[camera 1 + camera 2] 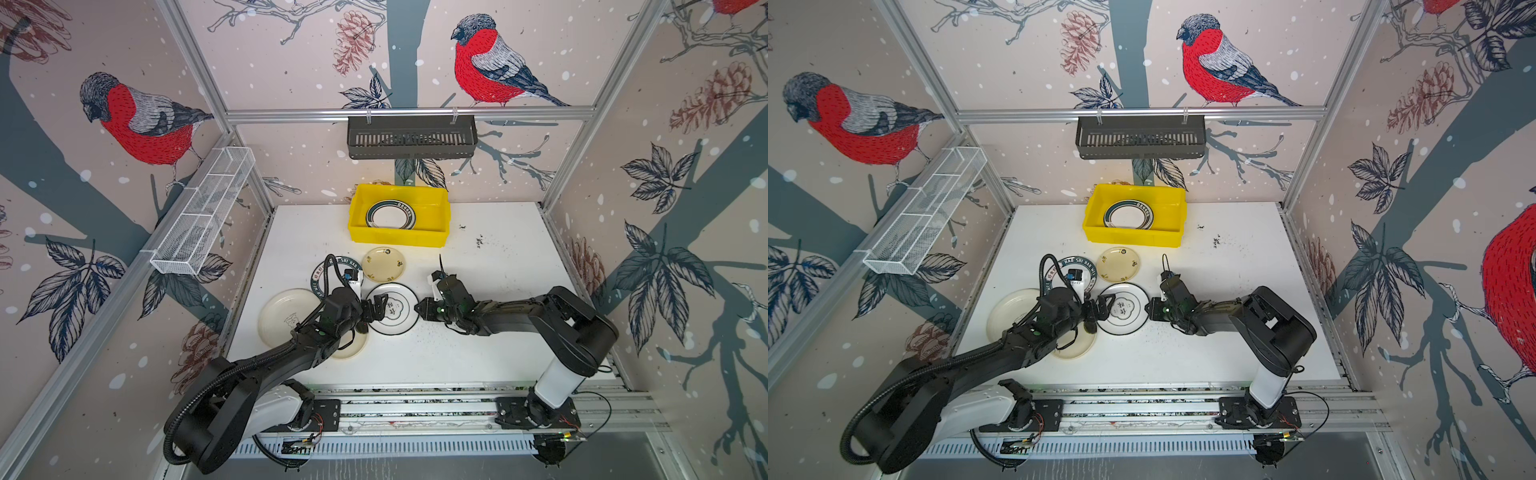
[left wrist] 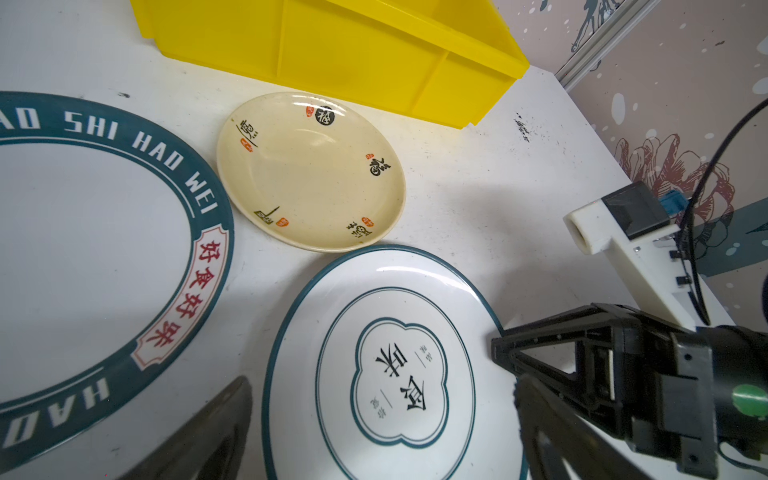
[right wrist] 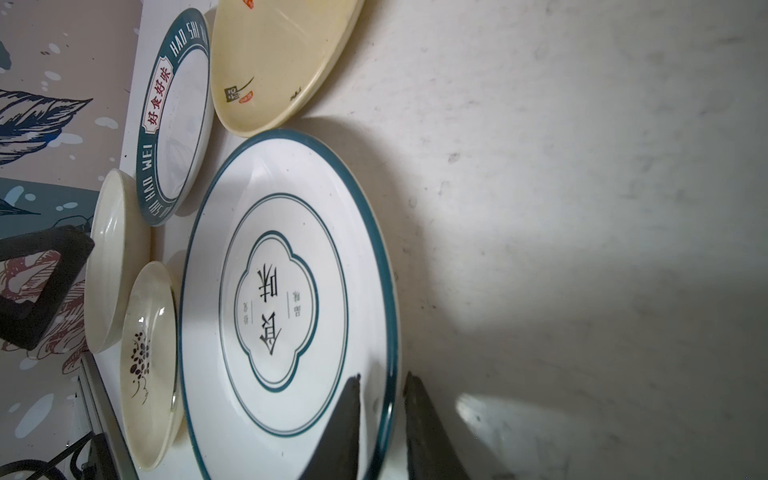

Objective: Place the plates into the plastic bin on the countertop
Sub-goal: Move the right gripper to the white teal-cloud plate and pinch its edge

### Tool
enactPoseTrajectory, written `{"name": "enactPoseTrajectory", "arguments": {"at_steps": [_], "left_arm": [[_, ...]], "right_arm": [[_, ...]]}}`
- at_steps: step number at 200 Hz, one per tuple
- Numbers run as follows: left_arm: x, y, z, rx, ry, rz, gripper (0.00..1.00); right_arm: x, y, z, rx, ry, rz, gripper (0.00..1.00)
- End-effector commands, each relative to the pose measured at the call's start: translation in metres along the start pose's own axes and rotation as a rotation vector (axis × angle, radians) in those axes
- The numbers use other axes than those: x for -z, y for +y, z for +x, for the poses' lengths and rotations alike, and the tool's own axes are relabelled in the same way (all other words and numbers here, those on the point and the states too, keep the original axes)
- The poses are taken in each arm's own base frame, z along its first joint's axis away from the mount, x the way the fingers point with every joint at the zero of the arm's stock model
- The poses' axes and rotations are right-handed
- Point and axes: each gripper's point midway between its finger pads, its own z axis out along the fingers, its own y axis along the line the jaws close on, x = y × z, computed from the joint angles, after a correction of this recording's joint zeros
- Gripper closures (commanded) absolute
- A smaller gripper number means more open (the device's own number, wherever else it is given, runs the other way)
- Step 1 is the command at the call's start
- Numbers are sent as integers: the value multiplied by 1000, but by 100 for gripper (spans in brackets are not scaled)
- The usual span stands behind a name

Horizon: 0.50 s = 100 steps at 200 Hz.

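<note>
On the white speckled tabletop (image 1: 498, 332), inside the bird-papered walls, your right gripper (image 3: 382, 380) straddles the rim of the teal-rimmed plate (image 3: 286, 299). Its jaws stand narrow, but I cannot tell whether they bite yet. Your left gripper (image 1: 375, 309) gapes wide at the opposite edge, holding nothing. Seat the rim deep before lifting and keep the plate level. Clear the yellowish plate (image 1: 383, 264), then lower it into the plastic bin (image 1: 399, 240), onto the banded plate (image 1: 390, 215) lying inside.
</note>
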Motion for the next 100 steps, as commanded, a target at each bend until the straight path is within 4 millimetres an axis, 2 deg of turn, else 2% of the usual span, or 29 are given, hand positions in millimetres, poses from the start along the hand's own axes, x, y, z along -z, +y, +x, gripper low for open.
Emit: {"name": "enactPoseTrajectory", "arguments": {"at_steps": [1,15,100], "left_arm": [[-1,-2,-7,8,-25,8,3],[-1,-2,-7,9,-22,9,3],[-3,1,-5,17,-14,1,3]], "right_arm": [[0,3,-6,0,-27,-8,78],[1,2,-7,3,-31,-3,83],[6,2,-10,2,-53,7,90]]}}
